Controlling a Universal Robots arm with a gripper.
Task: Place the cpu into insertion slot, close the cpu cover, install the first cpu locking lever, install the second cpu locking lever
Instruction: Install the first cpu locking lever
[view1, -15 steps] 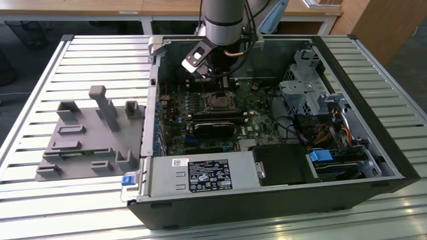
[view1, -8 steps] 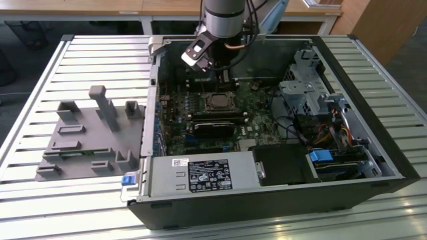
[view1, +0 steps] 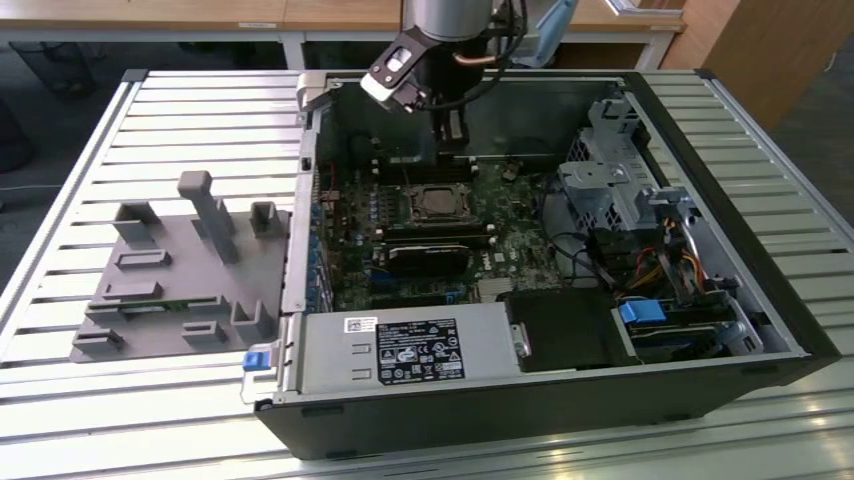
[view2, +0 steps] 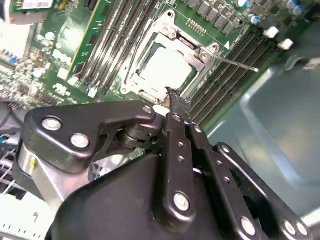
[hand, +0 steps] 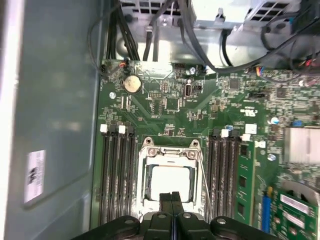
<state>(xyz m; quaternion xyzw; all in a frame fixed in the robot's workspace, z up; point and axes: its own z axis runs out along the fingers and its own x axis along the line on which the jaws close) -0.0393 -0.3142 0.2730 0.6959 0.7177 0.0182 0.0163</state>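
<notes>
Holding the black two-fingered end effector (hand: 171, 196) shut, fingertips (hand: 166, 201) pressed flat together with nothing between them, low inside the open black computer case (view1: 534, 425) lying on the slatted metal counter (view1: 80, 400). Hovering at one edge of the square processor socket (hand: 146, 187) on the green motherboard (hand: 165, 115), tips close to its frame in both wrist views. Seeing the small flat square silver-grey cpu (hand: 170, 181) seated in the socket, with the thin silvery square metal cpu cover (hand: 168, 154) lying down around it and the chip's top showing through the window. Noting a thin straight metal locking lever (view2: 235, 64) angling out from one socket corner over the black memory slots (hand: 116, 175) in the second wrist view. Spotting a grey plastic parts fixture (view1: 174, 265) on the counter beside the case, toward the exterior view's left.
</notes>
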